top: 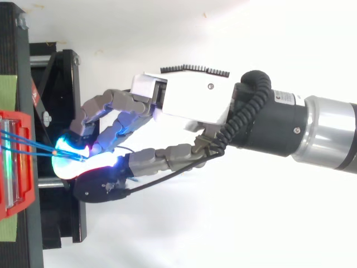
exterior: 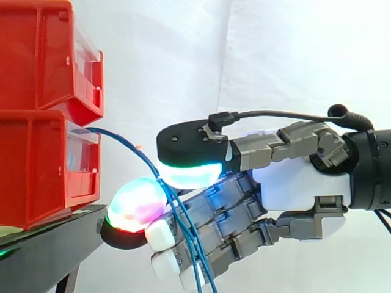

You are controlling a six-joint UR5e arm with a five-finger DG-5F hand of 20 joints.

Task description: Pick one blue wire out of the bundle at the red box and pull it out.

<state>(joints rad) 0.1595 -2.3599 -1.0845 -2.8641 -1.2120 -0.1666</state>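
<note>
The hand [exterior: 298,183] is closest to the side camera. It reaches in from the right, level with the lower red box [exterior: 36,171], which sits at the front edge of the black stand [exterior: 49,241] under a second red bin [exterior: 43,55].

The blue wires [exterior: 135,151] leave the open front of that lower box and arc outward and downward. They pass under the thumb [exterior: 189,143] and trail across the curled fingers [exterior: 137,204] toward the bottom of the side view. Their long axis therefore runs from the box mouth straight to the hand, then drops. In the top view the strands [top: 28,143] fan out of the box and meet at the glowing fingertips just off the stand's edge.

The hand is closed on the wires: the thumb pad presses down from above and the fingers bend up beneath it, so the strands are caught between them. More than one blue strand crosses the fingers. I cannot tell whether the pinch holds one strand or several.

The box lies directly ahead of the fingertips, so the pull likely has to go straight back along the arm, away from the stand. That would tighten the short span between box and thumb. If several strands are clamped, they could all come out together.
</note>
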